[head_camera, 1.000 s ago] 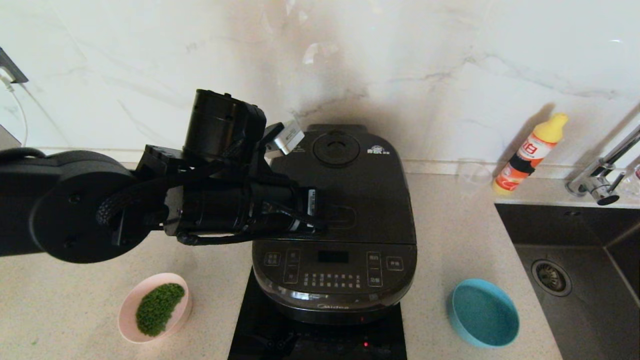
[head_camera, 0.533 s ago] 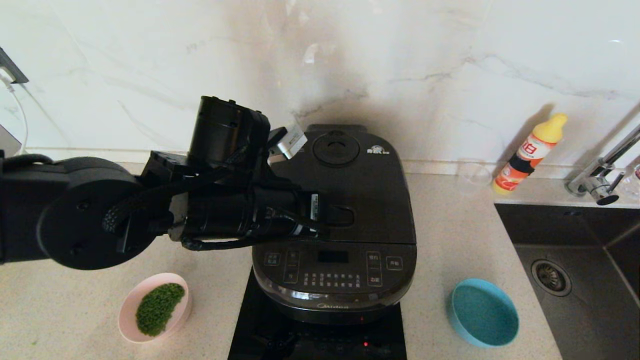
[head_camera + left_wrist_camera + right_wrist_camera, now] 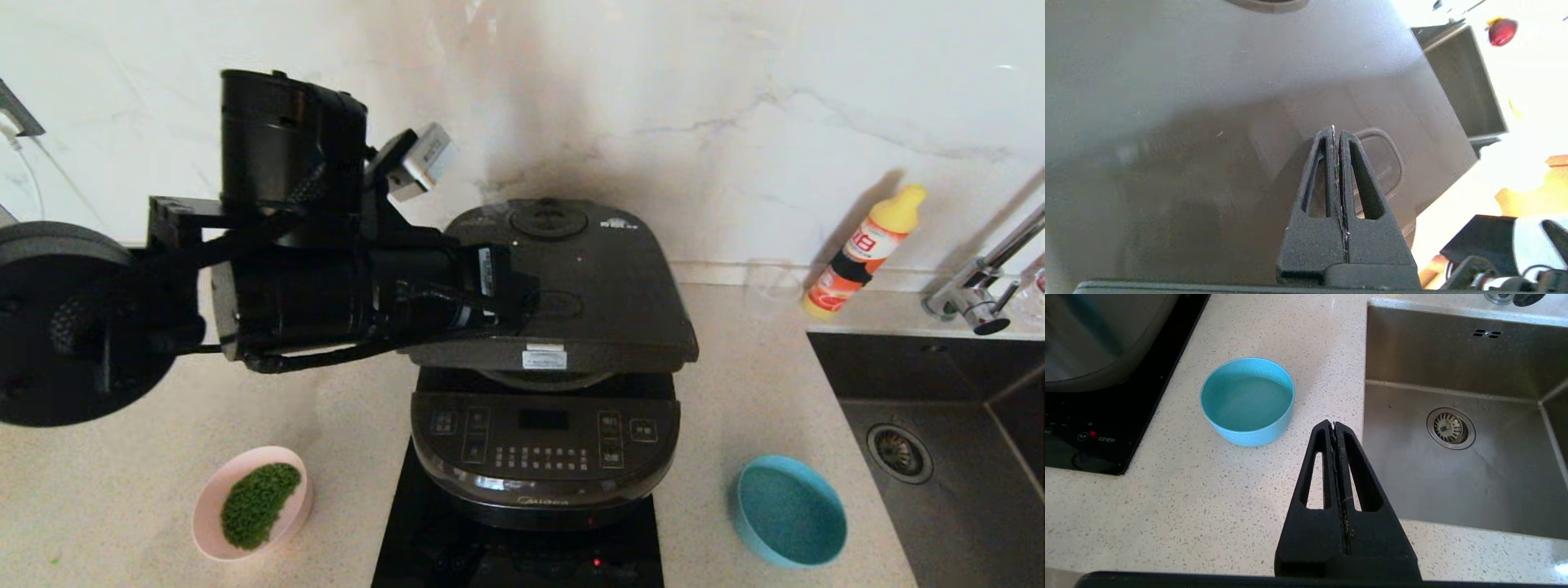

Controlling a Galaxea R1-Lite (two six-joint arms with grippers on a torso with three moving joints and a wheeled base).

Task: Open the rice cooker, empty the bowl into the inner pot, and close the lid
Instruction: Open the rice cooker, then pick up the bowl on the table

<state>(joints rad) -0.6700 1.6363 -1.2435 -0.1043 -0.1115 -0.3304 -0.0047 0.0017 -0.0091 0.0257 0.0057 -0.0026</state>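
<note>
The black rice cooker (image 3: 545, 441) stands on a black hob in the middle of the counter. Its lid (image 3: 604, 278) is raised a little at the front, leaving a dark gap above the button panel. The inner pot is hidden under the lid. My left gripper (image 3: 1336, 131) is shut and empty, its tips just above the lid beside the oval latch button (image 3: 1386, 157). The pink bowl (image 3: 208, 500), with green bits in it, sits on the counter left of the cooker. My right gripper (image 3: 1334, 424) is shut and empty above the counter near the sink.
A teal bowl (image 3: 790, 510) sits right of the cooker, close to the steel sink (image 3: 963, 457). An orange and yellow bottle (image 3: 865, 249), a clear cup (image 3: 771, 286) and a faucet (image 3: 984, 290) stand along the back wall. The hob (image 3: 424, 539) lies under the cooker.
The lid has sprung up from flat shut to partly raised. My left arm has lifted and drawn back to the left, its gripper still shut.
</note>
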